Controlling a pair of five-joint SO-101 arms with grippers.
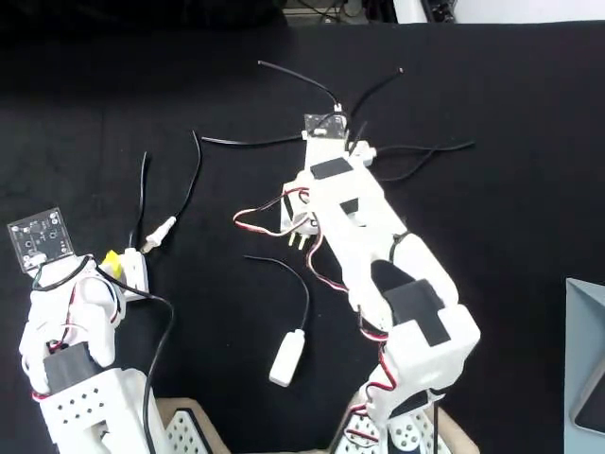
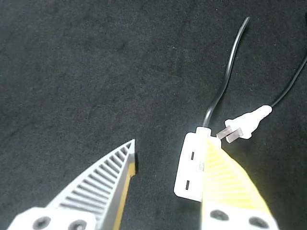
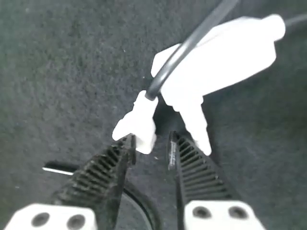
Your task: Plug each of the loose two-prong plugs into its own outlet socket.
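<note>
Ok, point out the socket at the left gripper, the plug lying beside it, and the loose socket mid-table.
left socket [image 2: 188,167]: left wrist view, slotted face.
two-prong plug [image 2: 249,120]: left wrist view, white body.
mid-table socket [image 1: 287,357]: high view, middle of body.

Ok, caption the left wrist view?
Left gripper open at a white outlet socket, a loose two-prong plug lying just beyond it.

A white rectangular plastic outlet socket lies flat, its two slots facing up, with its black cord leading away. Just beside it lies a white two-prong plug, not inserted, its metal prongs pointing toward the socket. A second white socket block lies alone nearer the table's front. Farther back, a small white plug touches a larger white connector body.
</note>
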